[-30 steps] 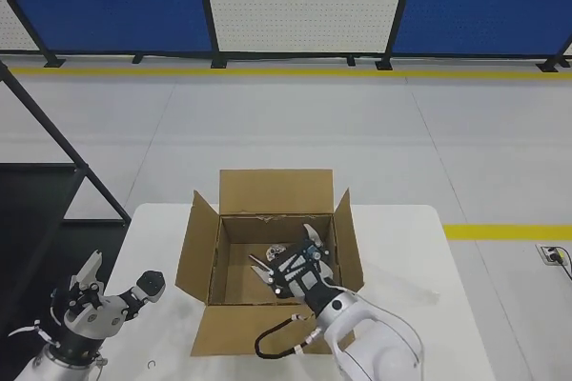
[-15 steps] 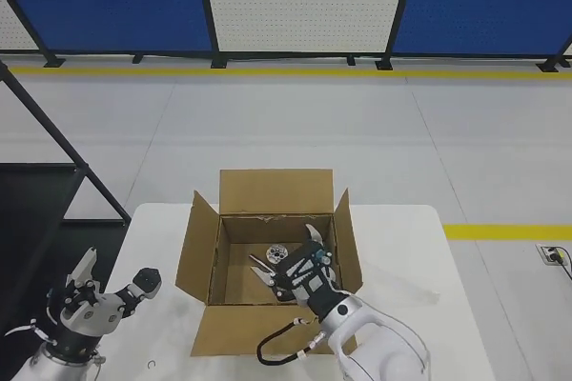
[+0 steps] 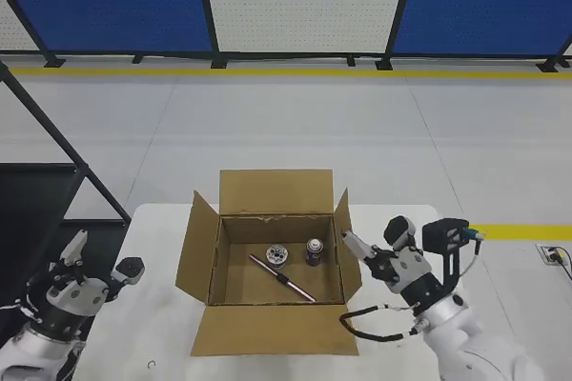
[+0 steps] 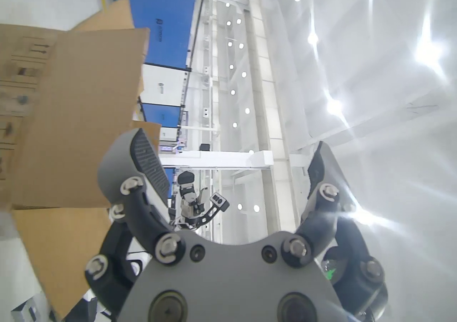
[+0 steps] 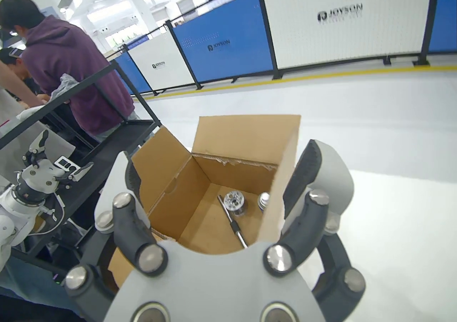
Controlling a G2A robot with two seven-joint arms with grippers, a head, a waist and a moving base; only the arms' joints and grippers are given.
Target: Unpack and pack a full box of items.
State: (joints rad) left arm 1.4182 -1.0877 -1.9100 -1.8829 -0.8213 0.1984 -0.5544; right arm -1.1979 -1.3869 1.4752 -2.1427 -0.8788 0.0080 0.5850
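A brown cardboard box (image 3: 275,190) (image 5: 171,180) (image 4: 78,116) is sitting open near the middle of the white surface (image 3: 153,314), all four flaps spreading outward. Three things are lying on its floor. A small round silver metal disc with holes (image 3: 277,253) (image 5: 234,200) is resting toward the back wall. A small dark bottle with a silver cap (image 3: 314,251) (image 5: 264,199) is standing upright near the disc, toward the right wall. A thin silver rod with a dark grip (image 3: 282,277) (image 5: 234,225) is lying slantwise in front of them, one end just beside the disc. The right end effector (image 3: 374,238) (image 5: 219,159) is hovering outside the box, just beside its right flap, fingers spread wide and carrying nothing. That raised flap is standing between it and the contents and, in the right wrist view, is hiding part of the bottle. The left end effector (image 3: 100,259) (image 4: 232,145) (image 5: 62,155) is hanging at the surface's left edge, well apart from the box, also spread wide and empty. A black cable (image 3: 372,329) is looping from the right arm over the surface by the box's front right corner. A black metal rack (image 3: 29,219) is standing off the left side. Pale grey floor is stretching beyond, yellow lines (image 3: 286,71) are running across it, and a fence of blue and white panels (image 3: 305,24) is closing off the far end.
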